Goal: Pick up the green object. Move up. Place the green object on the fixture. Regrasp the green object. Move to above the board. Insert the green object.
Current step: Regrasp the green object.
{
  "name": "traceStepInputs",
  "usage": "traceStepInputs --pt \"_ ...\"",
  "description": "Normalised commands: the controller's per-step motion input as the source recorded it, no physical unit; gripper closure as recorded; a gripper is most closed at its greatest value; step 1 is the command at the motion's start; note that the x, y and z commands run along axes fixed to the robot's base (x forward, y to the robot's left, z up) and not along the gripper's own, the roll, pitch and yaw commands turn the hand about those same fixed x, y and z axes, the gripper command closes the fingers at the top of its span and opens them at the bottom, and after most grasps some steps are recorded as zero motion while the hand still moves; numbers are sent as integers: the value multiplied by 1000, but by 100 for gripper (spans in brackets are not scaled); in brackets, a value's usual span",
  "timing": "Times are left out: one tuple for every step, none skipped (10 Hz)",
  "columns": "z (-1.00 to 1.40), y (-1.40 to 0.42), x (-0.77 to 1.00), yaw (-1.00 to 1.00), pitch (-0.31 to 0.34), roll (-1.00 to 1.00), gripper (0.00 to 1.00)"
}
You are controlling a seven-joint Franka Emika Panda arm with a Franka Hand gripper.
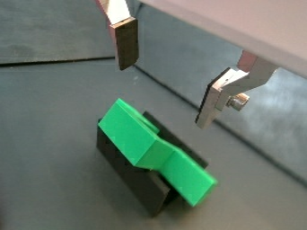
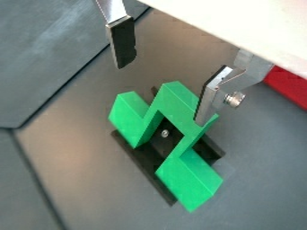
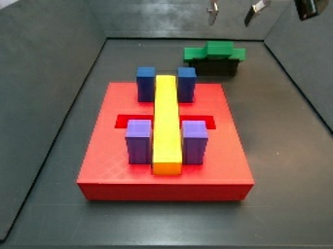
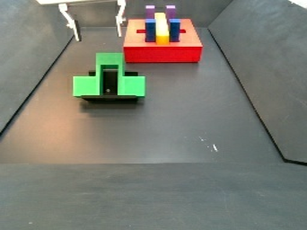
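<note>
The green object (image 2: pixel 162 135) is a bright green block with two side arms, and it rests on the black fixture (image 1: pixel 135 171). Both side views show it there (image 3: pixel 212 53) (image 4: pixel 109 79). My gripper (image 1: pixel 166 81) hangs open above it with nothing between its silver fingers (image 1: pixel 125 45). In both side views the gripper (image 3: pixel 235 10) (image 4: pixel 96 20) is well above the block, near the frame's upper edge. The red board (image 3: pixel 117 156) carries a yellow bar (image 3: pixel 166 122), blue blocks and purple blocks; it also shows as the board (image 4: pixel 180 52).
Grey walls (image 3: pixel 53 107) ring the dark floor. A red corner of the board (image 2: pixel 288 88) shows in a wrist view. The fixture (image 4: pixel 110 97) stands apart from the board, near one wall.
</note>
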Motion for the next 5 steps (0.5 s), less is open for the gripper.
traceStepInputs --pt "0 -191 -3 260 0 1000 0" --pt "0 -217 0 254 0 1000 0" --pt "-6 -243 0 243 0 1000 0" --pt "-89 -237 0 229 0 1000 0" --pt "-186 -229 57 209 0 831 0"
